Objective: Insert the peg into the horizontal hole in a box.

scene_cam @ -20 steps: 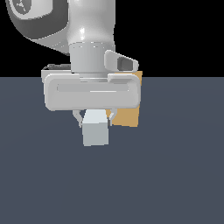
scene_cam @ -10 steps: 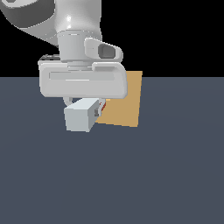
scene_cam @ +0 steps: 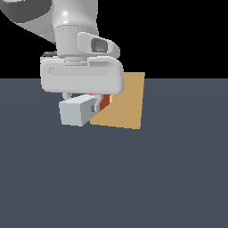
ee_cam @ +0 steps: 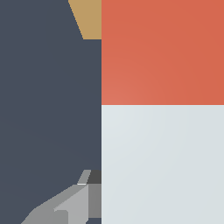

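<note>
Pale end of the peg [scene_cam: 76,111] sits nearest to the onlooker, a blunt grey-white square face held above the dark floor [scene_cam: 111,178]. Behind it the bar runs back toward the box [scene_cam: 127,104], with its red-orange end [scene_cam: 104,102] just showing under the robot's hand.

The gripper [scene_cam: 91,103] is clamped on the peg near the colour boundary, one finger [scene_cam: 94,106] visible against the side of the bar. In the wrist view the peg fills the right half of the frame, red-orange above pale, with a grey finger [ee_cam: 72,205] beside the pale part.

Handling, as a judgement: the peg looks rigid, with flat smooth sides — a square section that gives the fingers parallel faces and resists rolling. A mid-length hold should keep it level; the long pale end may lever downward if the grip slackens.

Farthest back, the tan box stands on the floor, at the exterior view's right of the hand. The red-orange end lies near its face — contact cannot be confirmed. The hole is hidden, so alignment cannot be judged.
</note>
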You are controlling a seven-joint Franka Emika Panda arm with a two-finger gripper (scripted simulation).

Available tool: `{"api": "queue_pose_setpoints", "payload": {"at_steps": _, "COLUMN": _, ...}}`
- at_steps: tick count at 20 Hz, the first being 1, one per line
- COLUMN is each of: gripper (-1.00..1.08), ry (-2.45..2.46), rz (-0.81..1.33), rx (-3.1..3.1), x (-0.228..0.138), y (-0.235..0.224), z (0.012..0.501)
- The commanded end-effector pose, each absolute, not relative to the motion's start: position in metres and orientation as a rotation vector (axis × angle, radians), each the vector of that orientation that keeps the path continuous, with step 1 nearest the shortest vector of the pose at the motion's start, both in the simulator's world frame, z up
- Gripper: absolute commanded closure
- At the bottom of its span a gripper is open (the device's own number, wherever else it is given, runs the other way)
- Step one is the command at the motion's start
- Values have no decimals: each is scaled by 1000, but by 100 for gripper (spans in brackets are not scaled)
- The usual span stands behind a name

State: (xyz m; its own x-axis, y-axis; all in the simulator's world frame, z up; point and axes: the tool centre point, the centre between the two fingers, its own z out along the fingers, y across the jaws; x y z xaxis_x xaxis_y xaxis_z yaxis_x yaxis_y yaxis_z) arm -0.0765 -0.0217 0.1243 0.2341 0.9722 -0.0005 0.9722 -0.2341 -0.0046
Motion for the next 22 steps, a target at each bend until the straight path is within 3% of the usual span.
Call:
{"api": "queue_pose_setpoints", "payload": {"at_steps": 1, "gripper": 108, "ry": -1923, "rz": 0, "rx": -2484, "x": -76, "y": -20, "z": 128}}
{"api": "queue_pose_setpoints", "payload": {"at_steps": 22, "gripper": 108, "ry": -1918, "rz": 0, "rx": -2487, "x": -75, "y": -16, "z": 128}}
